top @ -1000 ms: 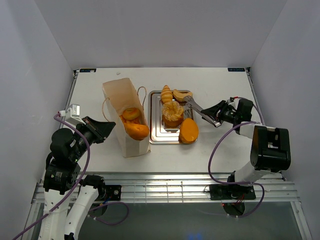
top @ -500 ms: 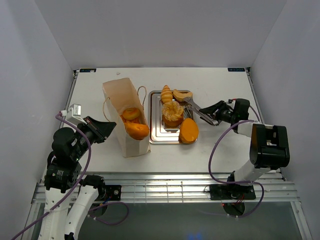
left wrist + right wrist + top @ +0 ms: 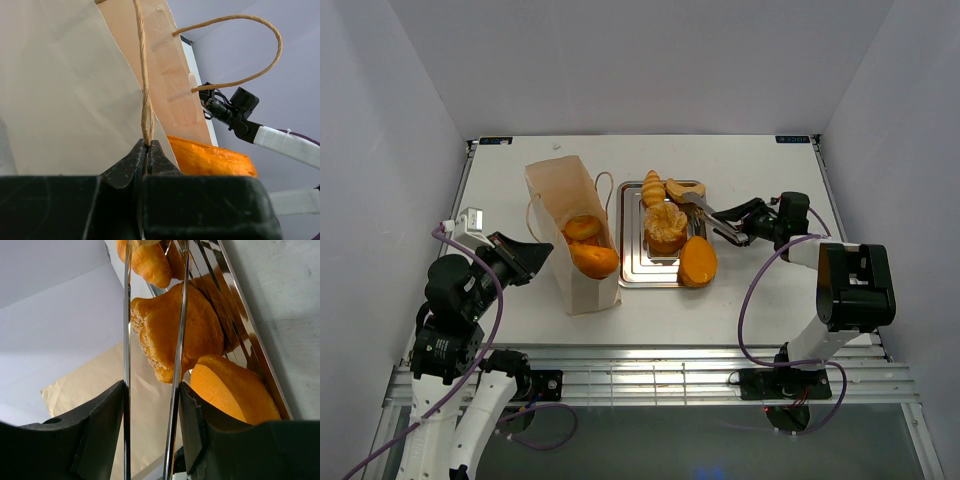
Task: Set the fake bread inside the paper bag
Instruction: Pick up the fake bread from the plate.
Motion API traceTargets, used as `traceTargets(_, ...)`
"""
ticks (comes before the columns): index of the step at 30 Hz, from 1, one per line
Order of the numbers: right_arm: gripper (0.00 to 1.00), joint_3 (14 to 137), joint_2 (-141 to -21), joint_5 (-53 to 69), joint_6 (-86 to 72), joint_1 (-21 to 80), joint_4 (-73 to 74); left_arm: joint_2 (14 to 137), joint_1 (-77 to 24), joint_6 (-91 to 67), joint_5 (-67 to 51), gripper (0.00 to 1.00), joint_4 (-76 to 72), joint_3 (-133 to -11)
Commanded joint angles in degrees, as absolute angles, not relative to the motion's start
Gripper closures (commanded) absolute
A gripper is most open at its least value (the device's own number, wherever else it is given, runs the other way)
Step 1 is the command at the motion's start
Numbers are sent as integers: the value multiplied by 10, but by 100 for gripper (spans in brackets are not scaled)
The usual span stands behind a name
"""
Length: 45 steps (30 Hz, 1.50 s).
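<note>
I've got the left gripper (image 3: 146, 150) pinched on the paper bag (image 3: 565, 200) cord handle (image 3: 144, 90) and the right gripper (image 3: 732, 224) clamped on tongs (image 3: 705, 208), tips apart at the tray (image 3: 630, 272); fake bread (image 3: 697, 262) is part bagged, part on the tray, and looks light, rigid and glossy-slick, so I'd straddle the roll (image 3: 665, 228) mid-body.

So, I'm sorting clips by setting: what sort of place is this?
Probably a robotics lab cell: plain white walls enclose a table, two robot arms are mounted at its edge, with fake bread on it.
</note>
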<state>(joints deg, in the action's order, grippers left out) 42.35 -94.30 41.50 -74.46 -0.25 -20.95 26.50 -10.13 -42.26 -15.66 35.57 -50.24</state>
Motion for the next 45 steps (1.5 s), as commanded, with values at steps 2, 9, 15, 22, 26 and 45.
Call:
traceTargets(2,48,447,-952,398,-775,17,-229,265,-101,-419,-156,100,356,-502)
traceTargets(9,48,465,-973,390,-786,24,-236,264,-100,-418,-155,100,355,-501)
traceTargets(15,53,474,-991,393,-794,27,-251,265,-100,-417,-154,100,358,-504)
traceTargets(22,70,467,-999,432,-795,28,-307,265,-100,-416,-152,100,359,-506)
traceTargets(26,78,480,-996,453,-769,26,-316,264,-100,-416,-150,100,363,-510)
traceTargets(45,80,697,-758,497,-553,41,-77,262,-100,-419,-152,100,366,-512)
